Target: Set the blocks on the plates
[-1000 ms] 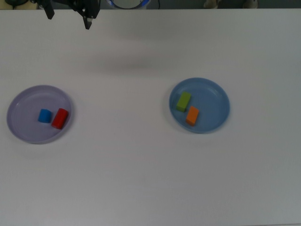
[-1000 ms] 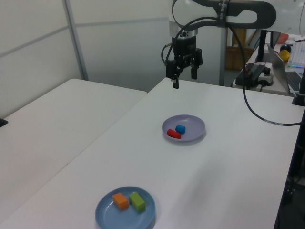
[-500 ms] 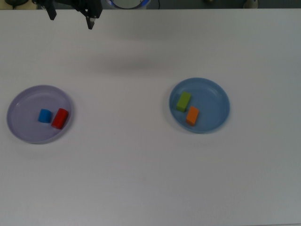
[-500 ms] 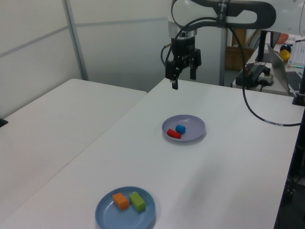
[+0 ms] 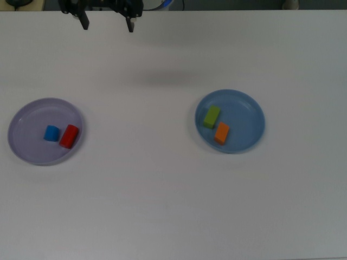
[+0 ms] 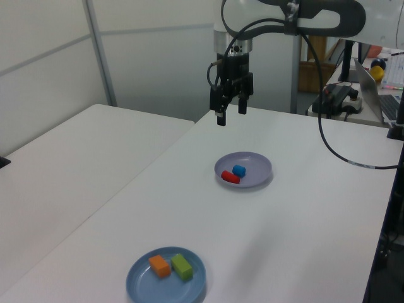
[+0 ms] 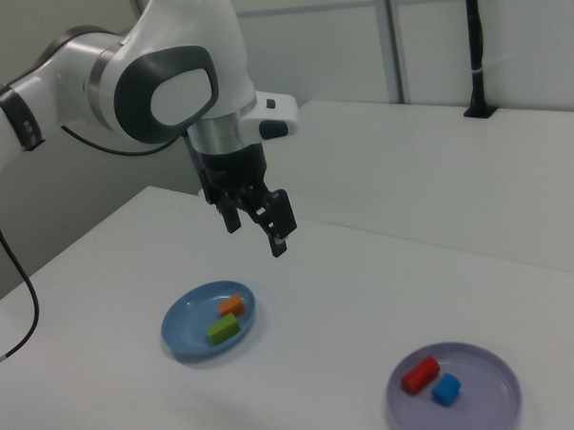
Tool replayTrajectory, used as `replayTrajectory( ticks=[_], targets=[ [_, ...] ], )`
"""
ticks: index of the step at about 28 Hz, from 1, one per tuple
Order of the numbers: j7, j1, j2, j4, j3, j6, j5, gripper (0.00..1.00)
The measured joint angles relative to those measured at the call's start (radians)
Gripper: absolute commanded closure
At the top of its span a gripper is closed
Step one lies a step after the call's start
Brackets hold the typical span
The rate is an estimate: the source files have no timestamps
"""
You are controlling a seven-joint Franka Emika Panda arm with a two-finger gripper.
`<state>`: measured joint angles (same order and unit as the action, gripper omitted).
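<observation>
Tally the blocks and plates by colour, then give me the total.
Red block: 1
Blue block: 1
Green block: 1
Orange block: 1
Lavender plate: 1
Blue plate: 1
Total: 6

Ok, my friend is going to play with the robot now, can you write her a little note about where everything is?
Tool: open, empty, up in the air by the table's far edge in the left view.
Lavender plate: holds the blue block and the red block, side by side.
Blue plate: holds the green block and the orange block.
Done: all four blocks sit on plates.
Left: nothing to move.
</observation>
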<state>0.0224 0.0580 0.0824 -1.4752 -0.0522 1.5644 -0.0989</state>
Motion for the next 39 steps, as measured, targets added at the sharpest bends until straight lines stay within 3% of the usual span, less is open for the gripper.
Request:
replayTrajectory(
  ticks=[13, 39],
  targets=[
    [-0.012, -0.002, 0.000, 0.000, 0.023, 0.000, -0.010, 0.00],
    [-0.020, -0.001, 0.000, 0.008, 0.024, 0.000, -0.010, 0.00]
  ],
)
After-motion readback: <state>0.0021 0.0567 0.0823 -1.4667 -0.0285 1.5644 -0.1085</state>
